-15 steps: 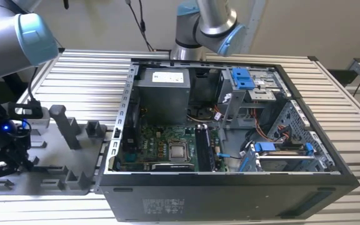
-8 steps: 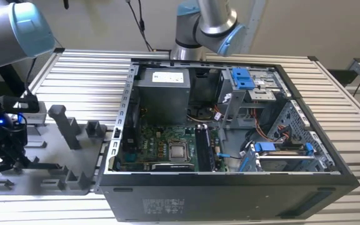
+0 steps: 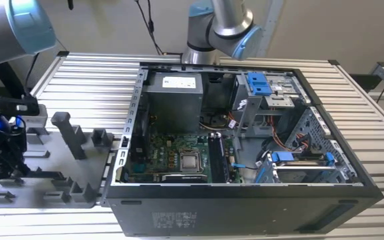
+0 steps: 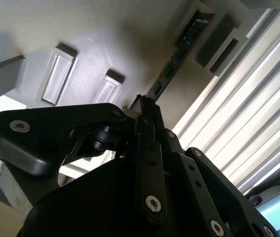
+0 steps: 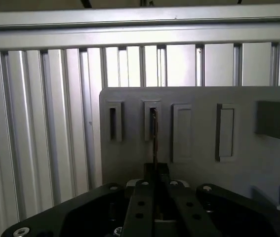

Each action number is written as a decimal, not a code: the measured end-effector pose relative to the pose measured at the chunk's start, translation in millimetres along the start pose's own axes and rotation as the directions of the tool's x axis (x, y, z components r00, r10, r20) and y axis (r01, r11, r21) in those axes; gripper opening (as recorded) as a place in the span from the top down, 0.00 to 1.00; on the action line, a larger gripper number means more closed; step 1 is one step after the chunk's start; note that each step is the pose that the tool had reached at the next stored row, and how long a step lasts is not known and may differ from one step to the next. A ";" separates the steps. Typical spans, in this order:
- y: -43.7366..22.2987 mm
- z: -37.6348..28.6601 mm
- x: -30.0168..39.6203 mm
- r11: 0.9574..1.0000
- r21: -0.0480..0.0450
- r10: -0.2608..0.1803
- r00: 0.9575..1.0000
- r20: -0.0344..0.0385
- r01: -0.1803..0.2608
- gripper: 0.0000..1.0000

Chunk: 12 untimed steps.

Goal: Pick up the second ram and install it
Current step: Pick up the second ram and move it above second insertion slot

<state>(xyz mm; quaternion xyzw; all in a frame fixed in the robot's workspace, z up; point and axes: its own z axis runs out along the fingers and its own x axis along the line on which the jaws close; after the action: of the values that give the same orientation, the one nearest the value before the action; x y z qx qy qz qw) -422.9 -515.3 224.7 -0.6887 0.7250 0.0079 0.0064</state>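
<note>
The second ram (image 4: 179, 49) stands on its thin edge in a narrow slot of a gray holder plate (image 4: 90, 34), seen edge-on as a dark strip (image 5: 154, 140) in the first wrist view. The pincer (image 4: 144, 106) is clamped on the stick's near end, with one finger pressed to each flat side (image 5: 155, 173). In the exterior view the pincer (image 3: 2, 167) hangs over that plate (image 3: 45, 160) at the exterior view's left. The plate lies on a ribbed metal surface (image 3: 85, 80). To the exterior view's right of it sits an open computer case (image 3: 245, 200), well apart from the pincer, with its green motherboard (image 3: 178, 155) exposed.
</note>
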 end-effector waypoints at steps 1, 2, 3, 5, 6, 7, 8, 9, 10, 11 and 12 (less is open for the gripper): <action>0.0 -1.1 0.0 1.000 0.000 -0.001 1.000 0.000 0.001 0.86; 0.1 -2.2 -0.1 1.000 0.000 -0.004 1.000 0.000 0.004 0.86; 0.1 -3.2 -0.1 1.000 0.000 -0.007 1.000 0.000 0.007 0.86; 0.2 -5.3 -0.1 1.000 0.000 -0.015 1.000 0.000 0.015 0.86; 0.3 -6.3 -0.1 1.000 0.000 -0.018 1.000 0.000 0.018 0.86; 0.3 -7.4 -0.1 1.000 0.000 -0.021 1.000 0.000 0.021 0.86; 0.3 -8.4 -0.2 1.000 0.000 -0.024 1.000 0.000 0.024 0.86; 0.3 -9.6 -0.2 1.000 0.000 -0.025 1.000 0.000 0.025 0.86; 0.4 -11.1 -0.2 1.000 0.000 -0.027 1.000 0.000 0.027 0.86; 0.4 -12.5 -0.3 1.000 0.000 -0.028 1.000 0.000 0.028 0.86; 0.4 -13.9 -0.3 1.000 0.000 -0.028 1.000 0.000 0.028 0.86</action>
<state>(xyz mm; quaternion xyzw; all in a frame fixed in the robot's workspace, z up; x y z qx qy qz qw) -423.2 -515.3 238.6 -0.6987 0.7154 0.0080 0.0063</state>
